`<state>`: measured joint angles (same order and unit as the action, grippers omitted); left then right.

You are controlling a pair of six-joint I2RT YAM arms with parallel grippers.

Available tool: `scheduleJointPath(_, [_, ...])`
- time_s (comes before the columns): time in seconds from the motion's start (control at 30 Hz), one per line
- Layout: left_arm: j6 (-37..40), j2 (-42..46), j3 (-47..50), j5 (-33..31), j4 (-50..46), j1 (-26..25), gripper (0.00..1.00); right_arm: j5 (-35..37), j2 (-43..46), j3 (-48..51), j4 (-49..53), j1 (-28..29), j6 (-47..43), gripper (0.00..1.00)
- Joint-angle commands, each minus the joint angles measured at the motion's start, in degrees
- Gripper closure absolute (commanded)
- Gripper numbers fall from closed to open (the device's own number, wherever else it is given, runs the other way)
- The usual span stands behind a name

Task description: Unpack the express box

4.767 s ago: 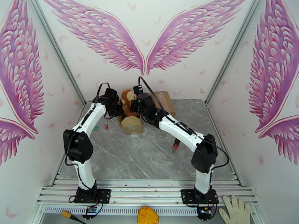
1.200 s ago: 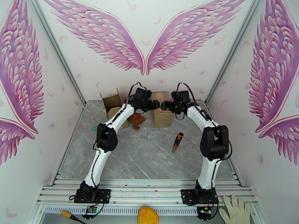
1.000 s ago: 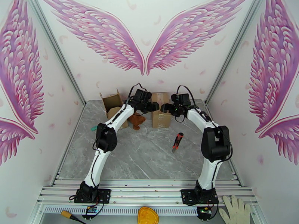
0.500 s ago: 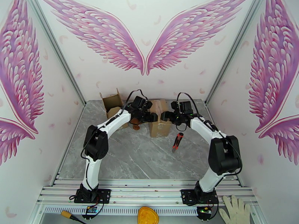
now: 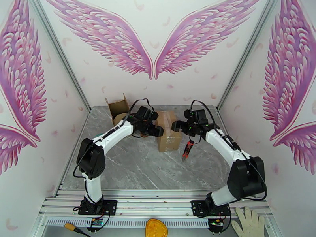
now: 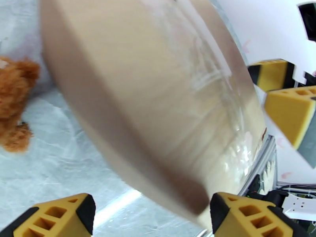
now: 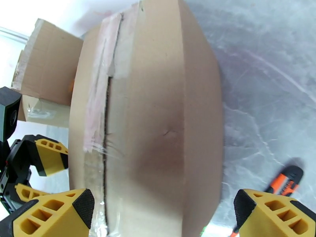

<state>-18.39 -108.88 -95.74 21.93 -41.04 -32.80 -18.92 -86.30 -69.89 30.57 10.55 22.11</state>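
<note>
Left claw (image 6: 150, 203): jaws spread wide, nothing clamped. The sealed express box (image 5: 168, 133) sits straight ahead of it and is wider than the gap between the fingers (image 6: 63, 212). Box is motion-blurred in the left wrist view, so I can't tell if the tips touch it.

Right claw (image 7: 164, 198): jaws also spread wide, nothing held. Same box is dead ahead, taped seam (image 7: 103, 115) towards its left finger. Contact is unclear here too.

From the top view the box stands on the table (image 5: 150, 170) between the two claws, one on each side of it and facing the other.

Plush bear (image 6: 14, 103) lies on the table, off to the left of the left claw. Box cutter (image 7: 286, 179) lies just past the right claw's right finger. Opened carton (image 7: 43, 76) is beyond the sealed box, on the right claw's left.
</note>
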Motion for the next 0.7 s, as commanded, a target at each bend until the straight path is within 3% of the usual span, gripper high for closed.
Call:
scheduleJointPath(0.0, [4.57,4.41,-0.84,-3.51,-1.94,1.46,0.16,10.79,4.06,-3.10,3.87,-0.74,0.82,0.01])
scheduleJointPath(0.17, [8.05,5.60,-3.13,-5.83,-1.73,2.68,0.14,24.97,11.27,0.13,3.68,-3.40,6.29,0.01])
scheduleJointPath(0.3, [9.05,6.10,-4.60,-7.49,2.20,4.37,0.06,32.60,10.03,2.03,11.07,-6.69,12.69,0.01])
scheduleJointPath(0.4, [10.94,6.17,-5.36,-11.01,5.73,4.67,0.01,33.58,7.07,4.08,13.59,-7.03,15.18,0.01])
scheduleJointPath(0.57, [14.07,5.51,-6.92,-14.74,10.08,5.04,0.01,27.26,3.58,10.03,8.39,-6.68,20.71,0.01])
scheduleJointPath(0.67, [14.82,5.36,-7.37,-15.03,12.01,5.25,0.01,27.14,1.70,12.02,6.47,-6.07,23.29,0.08])
